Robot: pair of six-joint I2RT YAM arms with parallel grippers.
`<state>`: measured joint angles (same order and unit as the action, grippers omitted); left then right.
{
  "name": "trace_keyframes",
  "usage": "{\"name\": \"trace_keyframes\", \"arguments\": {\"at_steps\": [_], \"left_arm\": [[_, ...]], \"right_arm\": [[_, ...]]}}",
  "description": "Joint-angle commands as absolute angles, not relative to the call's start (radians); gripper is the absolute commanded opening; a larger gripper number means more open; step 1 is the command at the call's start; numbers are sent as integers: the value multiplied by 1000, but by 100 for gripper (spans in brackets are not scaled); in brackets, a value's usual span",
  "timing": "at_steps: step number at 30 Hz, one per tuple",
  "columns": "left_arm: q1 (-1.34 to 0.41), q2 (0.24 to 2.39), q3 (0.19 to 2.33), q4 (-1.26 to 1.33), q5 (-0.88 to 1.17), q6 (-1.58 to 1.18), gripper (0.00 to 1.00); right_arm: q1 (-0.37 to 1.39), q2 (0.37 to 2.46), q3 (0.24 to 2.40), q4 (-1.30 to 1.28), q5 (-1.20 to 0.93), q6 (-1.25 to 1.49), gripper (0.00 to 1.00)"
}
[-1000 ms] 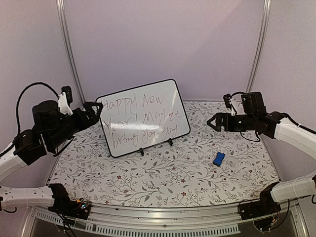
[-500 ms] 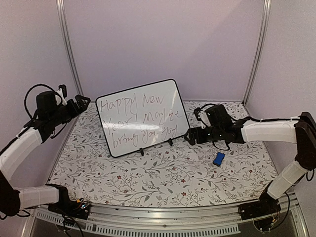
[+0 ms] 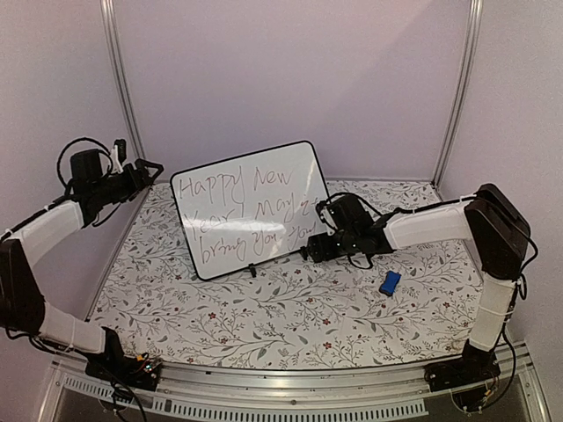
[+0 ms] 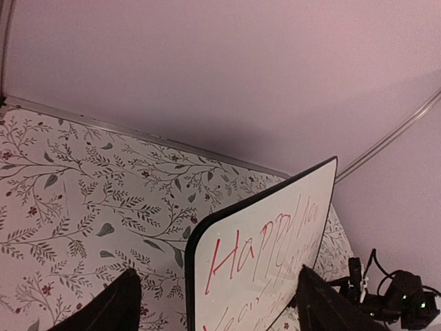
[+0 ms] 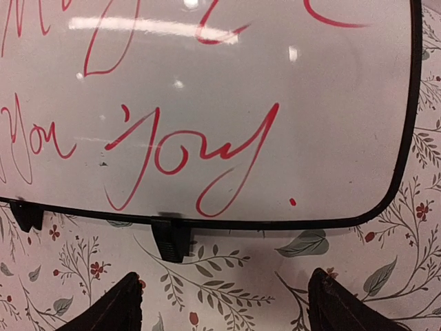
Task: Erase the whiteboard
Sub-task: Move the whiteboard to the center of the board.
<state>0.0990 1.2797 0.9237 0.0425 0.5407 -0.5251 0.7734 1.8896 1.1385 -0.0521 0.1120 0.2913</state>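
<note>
Right, top view: whiteboard (image 3: 255, 211) stands tilted back on its feet (image 3: 252, 270) on the table (image 3: 290, 325), marker text on it; blue eraser (image 3: 390, 282) lies apart to its right. Your left gripper (image 3: 151, 167) hangs nr its top-left corner, right gripper (image 3: 310, 252) by its lower-right edge. Reckon it's light, stiff, slick-faced, tippy: hold the black rim (image 5: 406, 138), not the face. Left wrist: fingers (image 4: 117, 307) spread, nothing btwn. Right wrist: fingers (image 5: 114, 310) spread, empty, just short of the rim. No containers visible.

We see two arms from overhead: the left arm (image 3: 48, 227) at nine o'clock and the right arm (image 3: 431, 227) at three o'clock. Each has smooth white link shells between bulky black joints. Thin black cables (image 3: 77, 145) loop over the wrists, and the fingers (image 4: 114, 307) are matte black wedges.
</note>
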Motion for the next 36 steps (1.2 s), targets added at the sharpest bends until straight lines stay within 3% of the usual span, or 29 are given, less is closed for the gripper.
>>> {"name": "trace_keyframes", "arguments": {"at_steps": [1,3,7,10,19,28,36], "left_arm": [[115,1320,923,123,647,-528,66],[117,1332,932,129,679,-523,58],[117,1366,927,164,709,-524,57],[118,1410,927,194,732,-535,42],[118,1489,955,233,745,-563,39],[119,1503,929,287,771,-590,22],[119,1514,919,317,784,-607,14]], "right_arm": [[793,1932,1191,-52,135,290,81],[797,1926,1185,-61,129,293,81],[797,1885,1149,-78,112,287,81],[799,1845,1097,-66,89,280,77],[833,1879,1092,-27,143,261,76],[835,1977,1174,-8,184,280,75],[835,2046,1242,-8,185,253,59]]}}
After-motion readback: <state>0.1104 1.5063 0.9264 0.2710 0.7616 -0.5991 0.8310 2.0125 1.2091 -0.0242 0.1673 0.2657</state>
